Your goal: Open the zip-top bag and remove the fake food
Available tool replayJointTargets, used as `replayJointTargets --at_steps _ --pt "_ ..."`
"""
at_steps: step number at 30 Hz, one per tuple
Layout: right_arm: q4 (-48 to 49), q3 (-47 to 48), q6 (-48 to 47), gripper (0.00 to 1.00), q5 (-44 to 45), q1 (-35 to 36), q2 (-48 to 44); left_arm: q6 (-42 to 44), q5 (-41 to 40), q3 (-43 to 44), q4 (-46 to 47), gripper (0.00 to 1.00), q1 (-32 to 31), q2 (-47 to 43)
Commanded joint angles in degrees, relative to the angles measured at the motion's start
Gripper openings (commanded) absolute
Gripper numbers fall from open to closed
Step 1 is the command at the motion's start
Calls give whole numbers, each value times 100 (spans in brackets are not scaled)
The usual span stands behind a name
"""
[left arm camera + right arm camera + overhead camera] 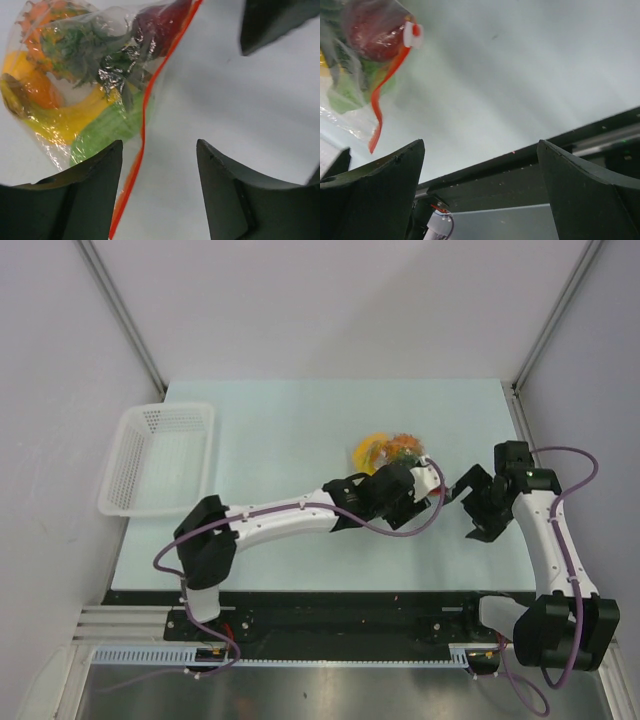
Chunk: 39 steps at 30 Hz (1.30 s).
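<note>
Left arm [280, 518] and right arm [548, 532] angle inward, jaws parted.

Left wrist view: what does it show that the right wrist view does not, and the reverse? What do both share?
Only the left wrist view: the yellow plastic toy banana and the orange toy pieces. Only the right wrist view: the small white slider tab on the zip, and the black rail beyond the table. Both: the clear crinkly plastic bag, its orange-red zip strip, the dark red toy fruit, a green toy piece, the pale table.
</note>
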Motion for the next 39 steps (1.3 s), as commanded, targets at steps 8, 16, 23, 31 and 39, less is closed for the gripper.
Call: replayJointTargets --at_steps 8,16,23,31,39 --pt "-853 346 32 100 621 -64 -296 1108 -714 703 767 51 55 1106" --pt "-397 626 -425 100 -319 -196 -156 1179 -740 1027 698 0 72 1432" --pt "-63 776 -373 100 -715 -442 152 1196 -468 229 679 0 169 581" --pt "885 285 -39 96 -2058 -636 732 1082 23 -282 416 0 362 -299" --pt "1651 -278 128 72 -2702 -654 820 915 367 -290 152 0 616 -607"
